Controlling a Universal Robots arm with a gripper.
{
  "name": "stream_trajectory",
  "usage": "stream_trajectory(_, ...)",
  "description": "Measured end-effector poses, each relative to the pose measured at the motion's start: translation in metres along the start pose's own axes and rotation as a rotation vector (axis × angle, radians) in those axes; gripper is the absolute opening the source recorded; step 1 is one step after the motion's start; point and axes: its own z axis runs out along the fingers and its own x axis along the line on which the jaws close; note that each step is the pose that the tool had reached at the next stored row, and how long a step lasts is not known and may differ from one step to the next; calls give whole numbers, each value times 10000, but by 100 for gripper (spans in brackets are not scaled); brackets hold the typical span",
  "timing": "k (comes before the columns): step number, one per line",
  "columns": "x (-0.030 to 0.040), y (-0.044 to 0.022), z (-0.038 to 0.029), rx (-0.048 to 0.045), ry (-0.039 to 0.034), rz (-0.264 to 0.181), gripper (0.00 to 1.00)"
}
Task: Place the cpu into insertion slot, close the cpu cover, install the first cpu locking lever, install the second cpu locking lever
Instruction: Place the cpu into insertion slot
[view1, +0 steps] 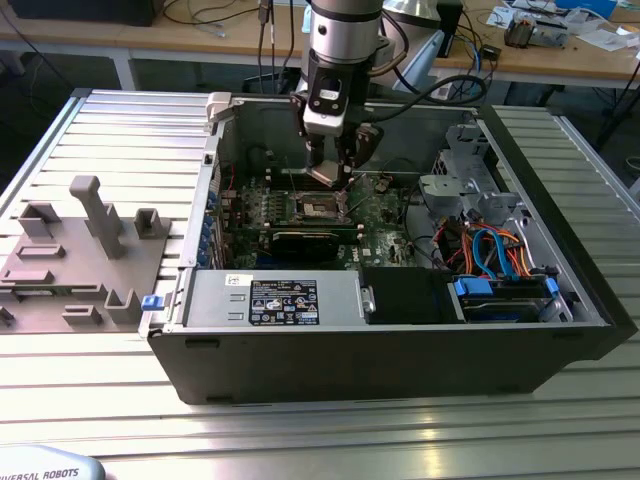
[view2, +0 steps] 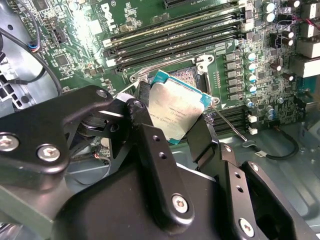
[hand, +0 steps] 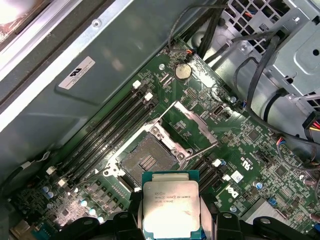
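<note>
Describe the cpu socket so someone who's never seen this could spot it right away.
Look inside the open computer case, at the green board on its floor. Below the gripper holding the cpu sits the slot: the one square, dark, silver-rimmed recess, flanked by long black memory slots.

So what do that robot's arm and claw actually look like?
The arm is a round silvery-grey tube with black bands. At its end sits a pale grey block, then the gripper. Its fingers are black metal links, angular and jointed, fastened with shiny silver screws. Black cables loop off near the wrist.
</note>
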Motion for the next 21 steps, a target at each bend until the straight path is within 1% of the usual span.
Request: stream_trajectory(21, 0, 0, 13, 8, -2, 400, 54)
